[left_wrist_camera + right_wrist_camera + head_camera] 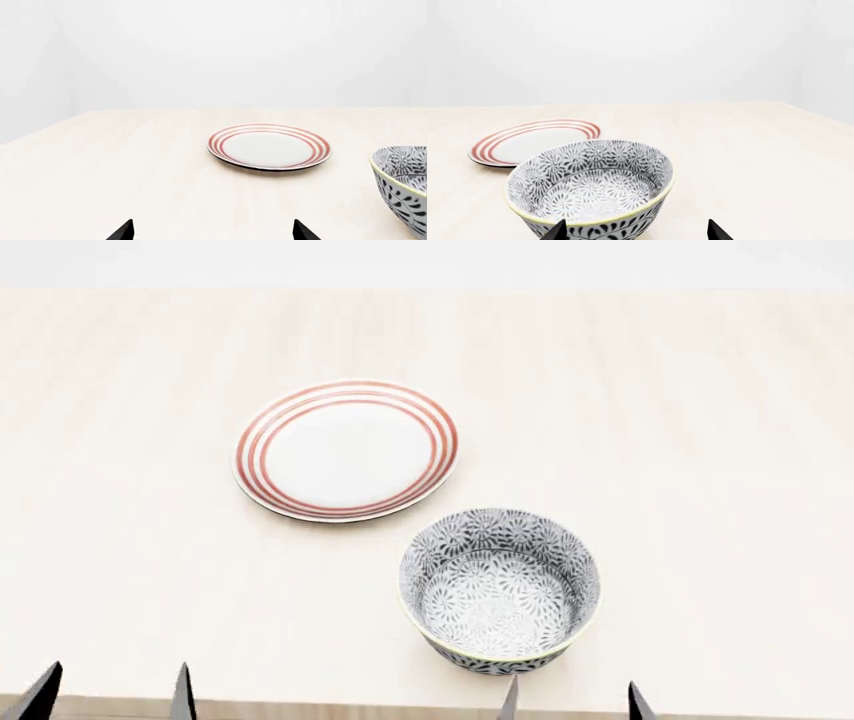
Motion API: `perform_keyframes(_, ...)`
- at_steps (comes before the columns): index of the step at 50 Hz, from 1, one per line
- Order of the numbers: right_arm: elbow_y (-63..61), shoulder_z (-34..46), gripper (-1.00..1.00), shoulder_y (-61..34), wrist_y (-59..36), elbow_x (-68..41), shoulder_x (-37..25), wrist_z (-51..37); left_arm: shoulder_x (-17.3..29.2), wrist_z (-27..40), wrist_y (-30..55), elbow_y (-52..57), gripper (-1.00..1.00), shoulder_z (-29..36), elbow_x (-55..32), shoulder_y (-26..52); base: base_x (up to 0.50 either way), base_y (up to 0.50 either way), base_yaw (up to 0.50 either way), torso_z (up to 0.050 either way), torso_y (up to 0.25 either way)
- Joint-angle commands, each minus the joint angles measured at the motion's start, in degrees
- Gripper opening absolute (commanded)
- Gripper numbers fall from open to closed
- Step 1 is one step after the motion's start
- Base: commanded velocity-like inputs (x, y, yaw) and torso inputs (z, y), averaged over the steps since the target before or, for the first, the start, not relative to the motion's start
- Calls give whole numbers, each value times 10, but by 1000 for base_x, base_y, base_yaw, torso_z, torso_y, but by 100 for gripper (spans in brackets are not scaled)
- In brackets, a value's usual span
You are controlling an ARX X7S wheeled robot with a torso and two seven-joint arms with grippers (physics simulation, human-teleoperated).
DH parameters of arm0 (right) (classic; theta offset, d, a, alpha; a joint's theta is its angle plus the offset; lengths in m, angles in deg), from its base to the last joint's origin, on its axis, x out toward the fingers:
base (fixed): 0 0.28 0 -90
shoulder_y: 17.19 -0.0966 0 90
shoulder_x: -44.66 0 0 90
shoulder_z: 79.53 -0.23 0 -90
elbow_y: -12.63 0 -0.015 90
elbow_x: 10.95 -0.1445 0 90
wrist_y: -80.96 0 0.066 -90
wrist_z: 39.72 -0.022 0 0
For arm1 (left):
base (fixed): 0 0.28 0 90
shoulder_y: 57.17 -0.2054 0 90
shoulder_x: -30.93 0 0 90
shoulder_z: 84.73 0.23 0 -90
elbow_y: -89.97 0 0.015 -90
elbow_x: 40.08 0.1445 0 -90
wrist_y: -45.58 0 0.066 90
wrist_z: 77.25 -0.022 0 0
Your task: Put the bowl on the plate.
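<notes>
Dark pointed fingertips of the robot's two grippers poke up along the near edge of the scene: the left gripper (114, 695) shows a pair of tips set well apart with nothing between them, and the right gripper (571, 702) likewise stands spread wide and holds nothing, its tips just short of the near wall of the deep round ceramic bowl (501, 587). That bowl, covered inside and out in a fine grey-and-white floral pattern and edged with a thin yellowish rim, sits upright on the pale, light-wood table (694, 440), close to the table's front edge and in line with the right gripper. Beyond it and to the left lies the shallow round white plate (347, 449), ringed near its rim by three concentric red bands, flat on the table and bare. Bowl and plate are near each other but apart, a narrow strip of table showing between their rims; the bowl has not yet been set on the plate. From the right wrist camera the bowl (590, 187) fills the foreground between the open gripper (638, 231) tips, with the plate (534, 141) behind it. From the left wrist camera the plate (269, 147) lies ahead of the open left gripper (213, 231), and only a slice of the bowl (403, 185) shows at the edge. A plain white wall rises behind the table.
</notes>
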Motion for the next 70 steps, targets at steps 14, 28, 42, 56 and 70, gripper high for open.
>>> perform_keyframes(14, -212, -106, 100, -36, 117, -98, 4, -57, 19, 120, -115, 278, 100, -105, 76, 1, 0, 0, 0, 0, 0)
perform_keyframes(28, -208, -87, 100, -32, 127, -98, -9, -66, 28, 134, -124, 275, 100, -94, 84, -1, 392, 0, 0, 0, 0)
perform_keyframes(42, -205, -71, 100, -26, 123, -97, -21, -74, 37, 135, -109, 262, 100, -77, 79, 0, 500, 0, 0, 0, 0)
perform_keyframes(56, -200, -54, 100, -24, 112, -89, -32, -85, 28, 90, 74, 212, 100, -23, -16, 29, 192, 0, 0, 0, 0)
perform_keyframes(70, -200, -43, 100, -19, 112, -92, -42, -88, -12, 15, 303, 160, 100, 105, -136, 102, 0, 0, 0, 0, 0)
